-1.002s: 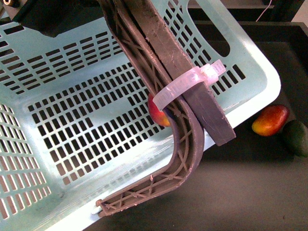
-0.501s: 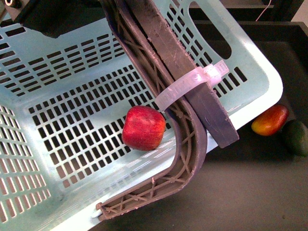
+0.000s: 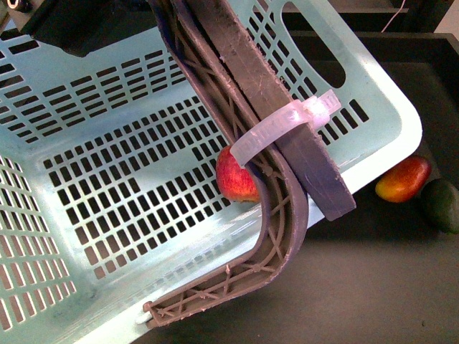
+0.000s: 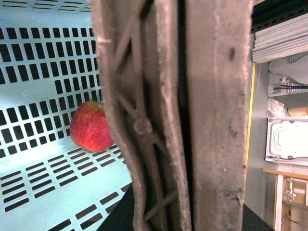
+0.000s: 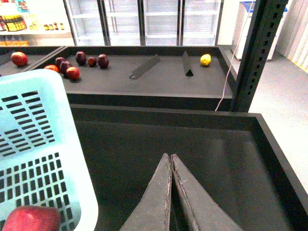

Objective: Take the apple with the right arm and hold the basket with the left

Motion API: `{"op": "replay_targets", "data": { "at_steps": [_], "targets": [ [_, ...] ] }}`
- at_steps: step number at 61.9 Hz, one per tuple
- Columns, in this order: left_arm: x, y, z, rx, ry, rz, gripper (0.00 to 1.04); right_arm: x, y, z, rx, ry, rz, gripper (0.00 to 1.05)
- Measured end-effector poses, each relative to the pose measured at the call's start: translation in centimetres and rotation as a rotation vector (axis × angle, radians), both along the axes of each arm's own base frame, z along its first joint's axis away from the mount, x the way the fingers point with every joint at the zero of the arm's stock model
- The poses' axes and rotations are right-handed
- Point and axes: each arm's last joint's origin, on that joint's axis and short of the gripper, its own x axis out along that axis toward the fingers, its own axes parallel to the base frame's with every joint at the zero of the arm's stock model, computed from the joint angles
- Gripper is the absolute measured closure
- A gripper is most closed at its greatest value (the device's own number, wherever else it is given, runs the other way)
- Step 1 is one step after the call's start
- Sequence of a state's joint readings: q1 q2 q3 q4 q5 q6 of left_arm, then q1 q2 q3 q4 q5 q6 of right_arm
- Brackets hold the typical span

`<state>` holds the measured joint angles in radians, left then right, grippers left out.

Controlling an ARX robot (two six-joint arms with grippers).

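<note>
The aqua slotted basket (image 3: 107,179) is tilted and fills most of the front view. Its brown ribbed handle (image 3: 272,93), bound with a white zip tie (image 3: 287,118), crosses it diagonally. My left gripper (image 4: 179,192) is shut on that handle, which fills the left wrist view and hides the fingers. The red apple (image 3: 235,178) lies inside the basket on its slotted floor, partly hidden behind the handle; the wrist views also show the apple (image 4: 91,126) (image 5: 31,219). My right gripper (image 5: 171,156) is shut and holds nothing, over the dark bin floor beside the basket (image 5: 48,144).
A red-and-yellow elongated fruit (image 3: 403,179) and a dark green fruit (image 3: 440,204) lie on the dark surface right of the basket. A black upright post (image 5: 255,53) stands beyond the bin wall. The shelf behind holds several dark red fruits (image 5: 72,65) and a yellow one (image 5: 205,59).
The apple rolled left into the open half a second ago. It has since rolled back right, partly behind the handle. The basket shifted only slightly.
</note>
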<state>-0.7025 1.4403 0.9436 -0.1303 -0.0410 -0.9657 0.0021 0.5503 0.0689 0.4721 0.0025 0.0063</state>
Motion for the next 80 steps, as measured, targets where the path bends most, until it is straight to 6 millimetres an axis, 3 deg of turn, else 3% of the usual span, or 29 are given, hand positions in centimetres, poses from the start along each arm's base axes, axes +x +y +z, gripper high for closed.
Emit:
{"op": "replay_targets", "data": {
  "at_steps": [19,80],
  "targets": [
    [0.0,0.0,0.0,-0.003,0.002,-0.004,0.89,-1.2,0.0,-0.9,0.0,-0.016,0.0,1.03],
    [0.0,0.0,0.0,-0.002,0.002,-0.004,0.89,-3.9,0.0,-1.1,-0.001,-0.021,-0.001,1.03]
  ]
}}
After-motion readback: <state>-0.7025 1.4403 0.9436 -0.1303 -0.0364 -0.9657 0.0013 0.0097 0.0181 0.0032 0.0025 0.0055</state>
